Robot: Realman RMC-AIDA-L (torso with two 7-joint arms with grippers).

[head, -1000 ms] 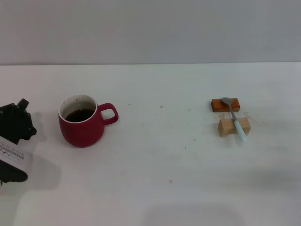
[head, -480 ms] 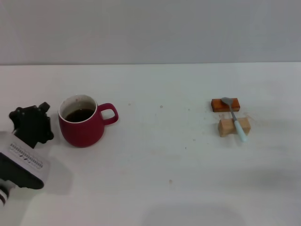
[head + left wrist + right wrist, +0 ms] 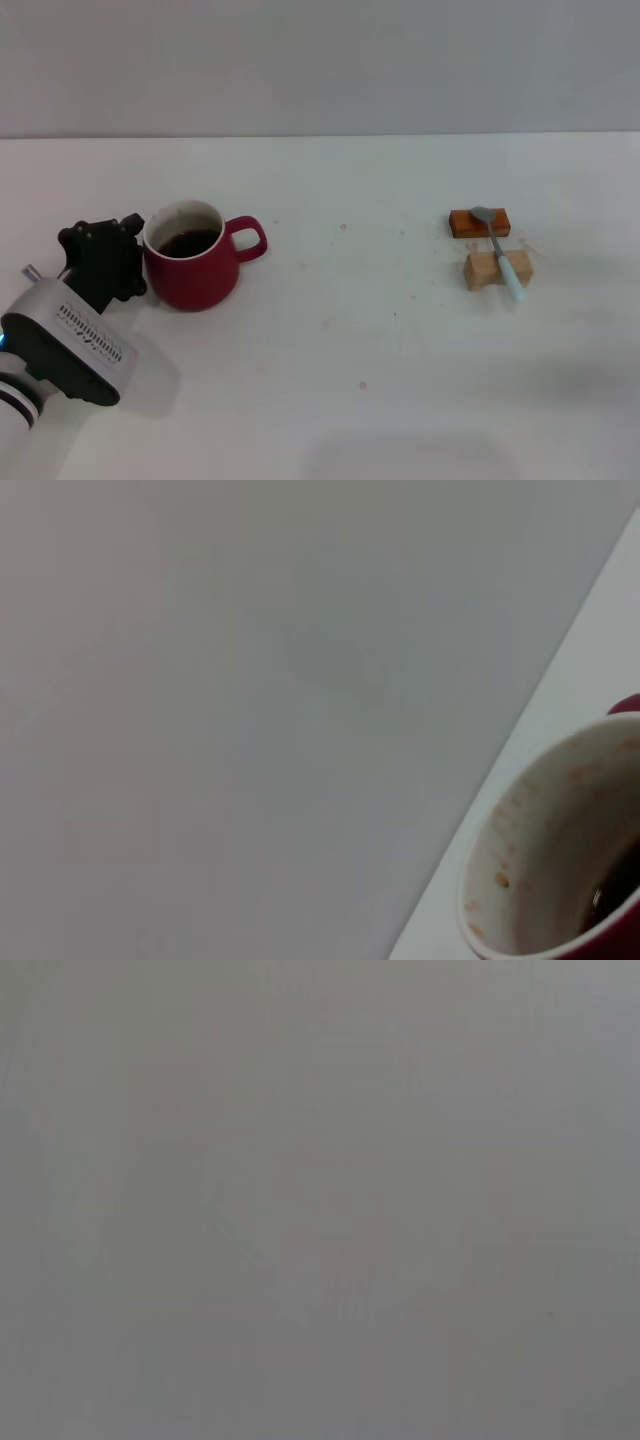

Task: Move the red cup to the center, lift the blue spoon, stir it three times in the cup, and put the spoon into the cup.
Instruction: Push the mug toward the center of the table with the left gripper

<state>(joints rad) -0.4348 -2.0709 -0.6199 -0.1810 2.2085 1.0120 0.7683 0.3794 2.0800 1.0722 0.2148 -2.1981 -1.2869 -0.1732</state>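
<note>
The left gripper [image 3: 108, 262] is sitting at the left side of the white table [image 3: 330, 380], pressed up against the left flank of the red cup [image 3: 195, 270], on the side away from the handle. Its black head is touching the cup's wall, but from the head view I cannot tell how far the fingers are spread or whether they are actually gripping the cup. The cup is standing upright on the left part of the table, well left of the middle, with its loop handle pointing to the right and dark liquid showing inside its whitish, speckled interior. In the left wrist view the cup's pale rim [image 3: 520, 810] is filling the lower corner, with brown flecks on the inner wall and the grey wall behind it. The blue spoon [image 3: 500, 252] is lying well apart on the right side of the table, its grey bowl resting on the orange block [image 3: 479, 222] and its light-blue handle crossing the tan wooden block [image 3: 496, 269] just in front of it. The right gripper is showing nowhere, and the right wrist view is giving only a plain grey field.
</note>
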